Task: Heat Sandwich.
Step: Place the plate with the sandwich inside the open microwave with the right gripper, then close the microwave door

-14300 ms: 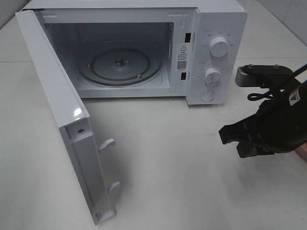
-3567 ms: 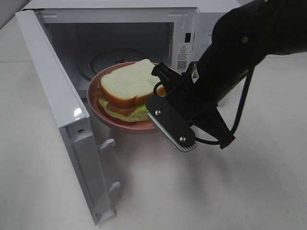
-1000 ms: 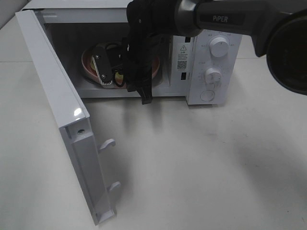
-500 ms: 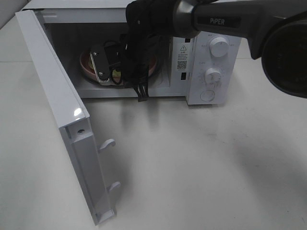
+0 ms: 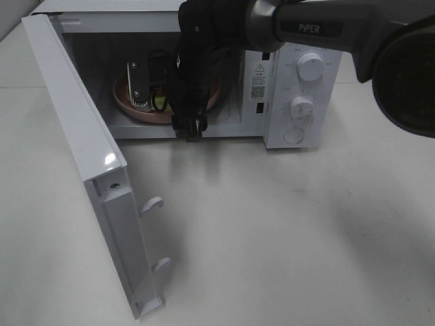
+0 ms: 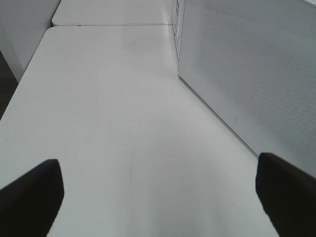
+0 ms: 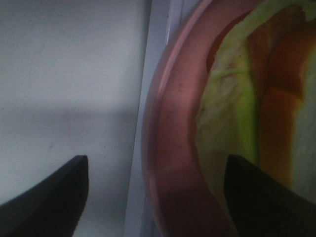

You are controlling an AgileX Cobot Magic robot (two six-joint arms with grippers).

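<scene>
The sandwich (image 7: 232, 123) sits on its pink plate (image 7: 165, 148) inside the microwave (image 5: 306, 41), placed for heating; my right tool (image 7: 155, 195) straddles the plate's rim, jaws spread, gripping nothing. My left tool (image 6: 158, 197) idles wide and empty above the tabletop (image 6: 123, 123).

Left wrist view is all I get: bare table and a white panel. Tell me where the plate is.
Observer: The pink plate is inside the microwave, as the high camera shows.
Operator: Confirm the sandwich is on it.
Observer: Yes. The right wrist view shows the sandwich on the plate, with lettuce and orange filling showing.
Operator: Report the right end effector.
Observer: The right end effector is in the cavity, its jaws apart, with the plate's rim between them.
</scene>
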